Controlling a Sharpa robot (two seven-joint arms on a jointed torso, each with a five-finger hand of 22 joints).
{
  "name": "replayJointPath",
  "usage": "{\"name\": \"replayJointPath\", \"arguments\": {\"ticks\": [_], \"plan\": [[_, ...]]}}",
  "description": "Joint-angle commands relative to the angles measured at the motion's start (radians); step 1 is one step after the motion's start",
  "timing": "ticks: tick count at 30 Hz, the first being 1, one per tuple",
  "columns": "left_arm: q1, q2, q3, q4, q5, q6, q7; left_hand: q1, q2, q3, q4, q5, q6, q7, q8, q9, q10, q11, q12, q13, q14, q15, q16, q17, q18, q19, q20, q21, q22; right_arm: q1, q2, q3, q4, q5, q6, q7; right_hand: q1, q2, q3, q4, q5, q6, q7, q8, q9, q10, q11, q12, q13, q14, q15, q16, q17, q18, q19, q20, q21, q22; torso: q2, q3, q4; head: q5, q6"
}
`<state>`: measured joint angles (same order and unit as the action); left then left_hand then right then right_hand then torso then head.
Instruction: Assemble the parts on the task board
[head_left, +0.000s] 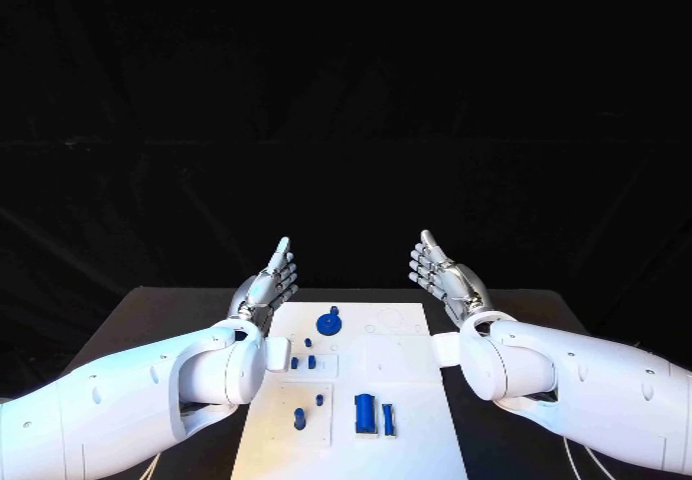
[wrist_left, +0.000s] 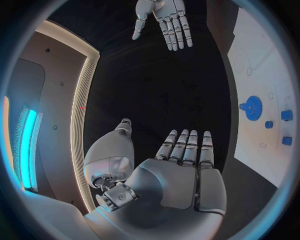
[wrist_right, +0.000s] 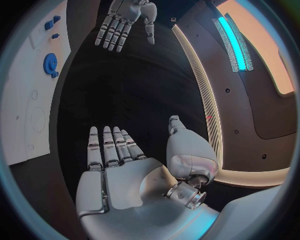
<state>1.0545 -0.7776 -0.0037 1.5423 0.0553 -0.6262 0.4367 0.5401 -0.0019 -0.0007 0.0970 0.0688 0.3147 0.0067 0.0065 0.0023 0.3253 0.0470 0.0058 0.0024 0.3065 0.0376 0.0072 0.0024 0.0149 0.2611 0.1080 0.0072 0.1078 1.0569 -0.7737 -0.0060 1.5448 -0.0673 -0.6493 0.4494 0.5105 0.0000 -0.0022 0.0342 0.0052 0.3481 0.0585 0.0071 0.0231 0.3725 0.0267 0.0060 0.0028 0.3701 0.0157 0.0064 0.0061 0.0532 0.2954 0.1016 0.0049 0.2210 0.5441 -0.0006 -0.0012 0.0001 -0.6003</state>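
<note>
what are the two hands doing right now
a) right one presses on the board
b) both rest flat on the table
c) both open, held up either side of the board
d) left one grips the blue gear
c: the left hand and right hand hover with fingers straight, holding nothing, flanking the task board; the blue gear sits untouched on it.

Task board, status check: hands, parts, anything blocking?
Left hand and right hand open, flanking the task board, holding nothing. Blue gear and small blue parts on board, untouched. Nothing in the way.
</note>
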Motion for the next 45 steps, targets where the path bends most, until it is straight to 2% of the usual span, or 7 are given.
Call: {"name": "replayJointPath", "arguments": {"ticks": [1,2,3,27,28,31,45], "plan": [[-0.004,-0.002,0.003,0.023,-0.053,-0.136,0.080,-0.178,0.002,0.001,-0.097,-0.069,-0.103,-0.007,-0.007,-0.002,-0.107,-0.047,-0.006,-0.002,-0.101,-0.038,-0.007,-0.002,-0.015,-0.086,-0.036,-0.007,-0.035,-0.006,-0.006,0.005,0.022,0.066,-0.117,0.069,-0.168,0.000,0.002,-0.034,-0.005,-0.115,-0.058,-0.007,-0.023,-0.123,-0.027,-0.006,-0.003,-0.122,-0.016,-0.006,-0.006,-0.053,-0.097,-0.102,-0.005,-0.073,0.000,0.0006,0.0012,0.000,0.000],[-0.004,-0.002,0.003,0.026,-0.054,-0.140,0.082,-0.192,0.002,0.001,-0.097,-0.069,-0.112,-0.007,-0.007,-0.002,-0.116,-0.047,-0.006,-0.002,-0.109,-0.038,-0.007,-0.002,-0.015,-0.093,-0.038,-0.007,-0.108,-0.007,-0.006,0.006,0.025,0.067,-0.120,0.070,-0.181,0.000,0.002,-0.034,-0.005,-0.124,-0.058,-0.007,-0.023,-0.132,-0.027,-0.006,-0.003,-0.132,-0.016,-0.006,-0.006,-0.053,-0.104,-0.102,-0.005,-0.079,0.000,0.0006,0.0012,0.000,0.000],[-0.004,-0.002,0.004,0.027,-0.055,-0.143,0.083,-0.206,0.002,0.001,-0.097,-0.069,-0.120,-0.007,-0.007,-0.002,-0.125,-0.047,-0.006,-0.002,-0.117,-0.038,-0.007,-0.002,-0.015,-0.098,-0.108,-0.007,-0.108,-0.007,-0.006,0.006,0.025,0.067,-0.121,0.071,-0.195,0.000,0.002,-0.034,-0.005,-0.134,-0.058,-0.007,-0.023,-0.143,-0.027,-0.006,-0.003,-0.141,-0.016,-0.006,-0.006,-0.053,-0.112,-0.102,-0.005,-0.084,0.000,0.0006,0.0012,0.000,0.000],[-0.005,-0.002,0.004,0.028,-0.055,-0.144,0.083,-0.417,0.002,0.001,-0.097,-0.069,-0.241,-0.007,-0.007,-0.002,-0.248,-0.047,-0.006,-0.002,-0.234,-0.038,-0.007,-0.002,-0.015,-0.261,-0.108,-0.007,-0.108,-0.007,-0.006,0.006,0.025,0.067,-0.121,0.071,-0.392,0.000,0.002,-0.034,-0.005,-0.267,-0.058,-0.007,-0.023,-0.286,-0.027,-0.006,-0.003,-0.285,-0.016,-0.006,-0.006,-0.053,-0.225,-0.102,-0.005,-0.221,0.000,0.0006,0.0012,0.000,0.000],[-0.005,-0.002,0.004,0.028,-0.055,-0.144,0.083,-0.421,0.002,0.001,-0.097,-0.069,-0.243,-0.007,-0.007,-0.002,-0.252,-0.047,-0.006,-0.002,-0.307,-0.038,-0.007,-0.002,-0.015,-0.261,-0.108,-0.007,-0.108,-0.007,-0.006,0.006,0.025,0.067,-0.121,0.071,-0.399,0.000,0.002,-0.034,-0.005,-0.272,-0.058,-0.007,-0.023,-0.291,-0.027,-0.006,-0.003,-0.289,-0.016,-0.006,-0.006,-0.053,-0.295,-0.102,-0.005,-0.221,0.000,0.0006,0.0012,0.000,0.000],[-0.005,-0.002,0.004,0.028,-0.055,-0.144,0.083,-0.433,0.002,0.001,-0.097,-0.069,-0.315,-0.007,-0.007,-0.002,-0.325,-0.047,-0.006,-0.002,-0.307,-0.038,-0.007,-0.002,-0.015,-0.261,-0.108,-0.007,-0.108,-0.007,-0.006,0.006,0.025,0.067,-0.121,0.071,-0.511,0.000,0.002,-0.034,-0.005,-0.348,-0.058,-0.007,-0.023,-0.373,-0.027,-0.006,-0.003,-0.370,-0.016,-0.006,-0.006,-0.053,-0.295,-0.102,-0.005,-0.221,0.000,0.0006,0.0012,0.000,0.000],[-0.005,-0.002,0.004,0.028,-0.055,-0.144,0.083,-0.540,0.002,0.001,-0.097,-0.069,-0.315,-0.007,-0.007,-0.002,-0.325,-0.047,-0.006,-0.002,-0.307,-0.038,-0.007,-0.002,-0.015,-0.261,-0.108,-0.007,-0.108,-0.007,-0.006,0.006,0.025,0.067,-0.121,0.071,-0.511,0.000,0.002,-0.034,-0.005,-0.348,-0.058,-0.007,-0.023,-0.373,-0.027,-0.006,-0.003,-0.370,-0.016,-0.006,-0.006,-0.053,-0.295,-0.102,-0.005,-0.221,0.000,0.0006,0.0012,0.000,0.000]]}}
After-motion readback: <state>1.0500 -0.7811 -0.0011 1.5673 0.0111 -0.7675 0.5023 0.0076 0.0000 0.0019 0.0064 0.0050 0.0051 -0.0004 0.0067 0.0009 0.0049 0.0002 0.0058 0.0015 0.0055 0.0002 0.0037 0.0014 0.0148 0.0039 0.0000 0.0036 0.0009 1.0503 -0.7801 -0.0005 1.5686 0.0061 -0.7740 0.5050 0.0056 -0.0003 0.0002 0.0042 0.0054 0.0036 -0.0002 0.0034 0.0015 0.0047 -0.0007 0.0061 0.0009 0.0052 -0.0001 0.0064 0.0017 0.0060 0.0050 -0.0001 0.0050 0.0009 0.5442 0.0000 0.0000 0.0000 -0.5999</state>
